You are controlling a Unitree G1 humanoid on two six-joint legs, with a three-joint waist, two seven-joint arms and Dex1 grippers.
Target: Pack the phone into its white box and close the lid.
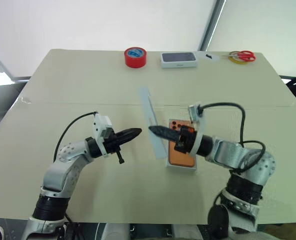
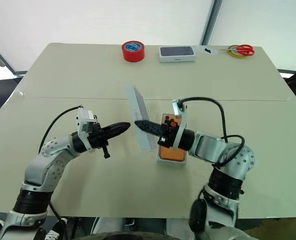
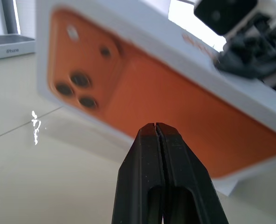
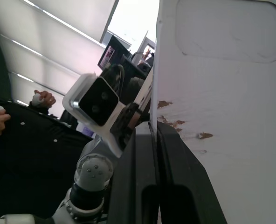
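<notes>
White lid [image 1: 153, 123] pinched in right fingers [image 1: 153, 130] btwn shut left fingers [image 1: 136, 132] & phone [image 1: 182, 150]; red tape [image 1: 135, 57] far back.

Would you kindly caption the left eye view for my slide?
Right tool holds the lid upright beside the phone lying in the white box.

Lab-like test room: bare worktable [image 1: 63, 85], window blinds [image 4: 58, 28]

Between my two grippers the lid [image 1: 152, 122] stands on edge, blocking the straight line across. My right arm [image 1: 223, 152] overhangs the white box [image 1: 182, 168]. Toward twelve o'clock the table [image 1: 78, 85] lies open up to the red tape roll [image 1: 135, 57].
</notes>
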